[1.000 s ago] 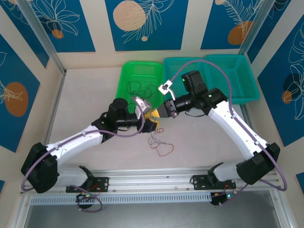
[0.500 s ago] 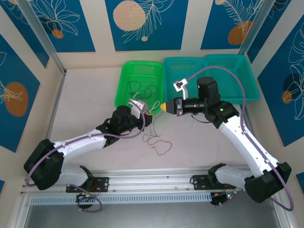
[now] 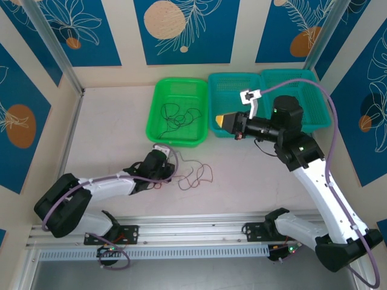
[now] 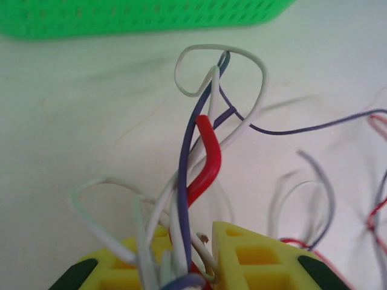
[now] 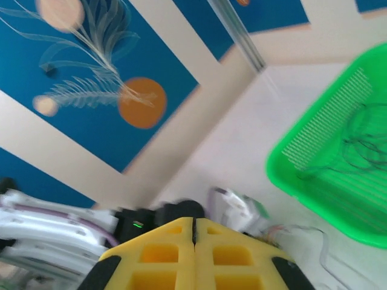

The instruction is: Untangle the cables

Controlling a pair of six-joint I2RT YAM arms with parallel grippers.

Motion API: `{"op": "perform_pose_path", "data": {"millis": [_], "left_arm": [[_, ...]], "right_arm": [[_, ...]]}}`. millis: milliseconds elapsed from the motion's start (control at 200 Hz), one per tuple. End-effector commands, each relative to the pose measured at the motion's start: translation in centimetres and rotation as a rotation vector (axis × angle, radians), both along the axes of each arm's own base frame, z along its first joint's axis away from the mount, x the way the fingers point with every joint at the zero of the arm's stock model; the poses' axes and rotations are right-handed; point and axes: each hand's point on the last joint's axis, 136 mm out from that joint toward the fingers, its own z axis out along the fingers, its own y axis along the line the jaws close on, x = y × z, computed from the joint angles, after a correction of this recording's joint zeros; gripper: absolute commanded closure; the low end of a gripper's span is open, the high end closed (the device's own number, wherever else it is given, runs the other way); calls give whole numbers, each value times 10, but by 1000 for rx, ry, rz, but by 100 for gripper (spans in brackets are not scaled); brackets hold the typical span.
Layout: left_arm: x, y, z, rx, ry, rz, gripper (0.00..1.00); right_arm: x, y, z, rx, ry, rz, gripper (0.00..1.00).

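My left gripper (image 3: pixel 169 173) lies low on the table, shut on a bundle of thin cables (image 4: pixel 199 163): pale whitish, dark purplish and one red strand rise in loops from between its yellow fingers (image 4: pixel 254 254). The rest of that tangle (image 3: pixel 196 175) trails right across the table in reddish and pale curls. A separate black cable (image 3: pixel 179 115) lies coiled in the green basket (image 3: pixel 158 99), which sits at the right of the right wrist view as well (image 5: pixel 314 175). My right gripper (image 3: pixel 225 122) hovers over the left teal basket, its fingers (image 5: pixel 194 225) shut with nothing seen between them.
Two teal baskets (image 3: pixel 233 81) (image 3: pixel 314 90) stand to the right of the green one at the back of the table. The green basket's edge (image 4: pixel 121 27) is just beyond the held wires. Patterned walls enclose the table on three sides.
My left gripper has dropped toward the near left onto the table and closed on the tangle there. My right gripper has drawn away to the right, from the tangle to above the teal basket.
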Motion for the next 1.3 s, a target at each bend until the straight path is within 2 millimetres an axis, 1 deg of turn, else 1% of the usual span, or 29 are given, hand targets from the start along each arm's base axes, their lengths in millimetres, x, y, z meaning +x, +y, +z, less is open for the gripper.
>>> {"op": "perform_pose_path", "data": {"millis": [0,30,60,140,175,265,295,345,470,575,675,735,790,850,895,970,1005,1040,1085,1140,1160,1185,1220,1265,1295], "left_arm": [[4,-17,29,-90,-99,-89,81],[1,-22,35,-108,-113,-123,81],[-1,-27,40,-131,-130,-158,81],[-11,-39,56,-188,-157,-249,81],[-16,-43,62,-206,-162,-284,81],[-24,-44,67,-203,-145,-325,81],[-26,-43,69,-199,-142,-332,81],[-28,-42,71,-200,-140,-335,81],[-32,-42,78,-222,-140,-341,81],[-33,-41,81,-226,-132,-339,81],[-32,-42,85,-233,-136,-337,81],[-33,-42,87,-233,-135,-340,81],[-32,-41,88,-231,-138,-337,81],[-31,-39,90,-223,-143,-323,81],[-29,-35,90,-214,-150,-305,81],[-22,-25,87,-194,-139,-235,80],[-19,-18,82,-186,-115,-192,79],[-16,-12,76,-180,-89,-156,78],[-16,-5,67,-162,-53,-120,74],[-17,2,55,-132,-19,-97,64],[-17,3,52,-126,-11,-95,58],[-19,3,50,-123,-6,-100,51],[-20,2,48,-132,0,-111,44],[-23,-1,49,-156,-3,-130,41],[-24,-2,50,-173,-6,-140,39]], "right_arm": [[3,2,-86,-302,87,0,75],[2,6,-102,-326,115,17,67],[1,13,-115,-328,136,41,62],[4,28,-146,-334,131,63,54],[10,32,-156,-340,105,45,51],[21,37,-178,-331,70,7,43],[21,38,-187,-327,68,9,38],[20,42,-203,-321,70,31,33],[19,58,-227,-299,97,101,31],[23,74,-238,-270,64,126,31],[31,89,-254,-257,48,132,31],[38,96,-268,-279,62,124,32],[47,99,-280,-306,75,95,34],[55,98,-294,-327,94,50,44],[58,94,-300,-335,104,20,56],[59,84,-303,-366,112,-23,89],[60,77,-300,-376,111,-55,100],[61,68,-294,-376,108,-97,100],[63,55,-285,-358,121,-162,100],[64,38,-273,-319,151,-228,100],[64,33,-268,-309,160,-240,100],[62,30,-263,-300,161,-240,100],[58,28,-258,-298,160,-229,100],[54,27,-254,-300,165,-210,100],[50,28,-256,-306,179,-188,100]]}}
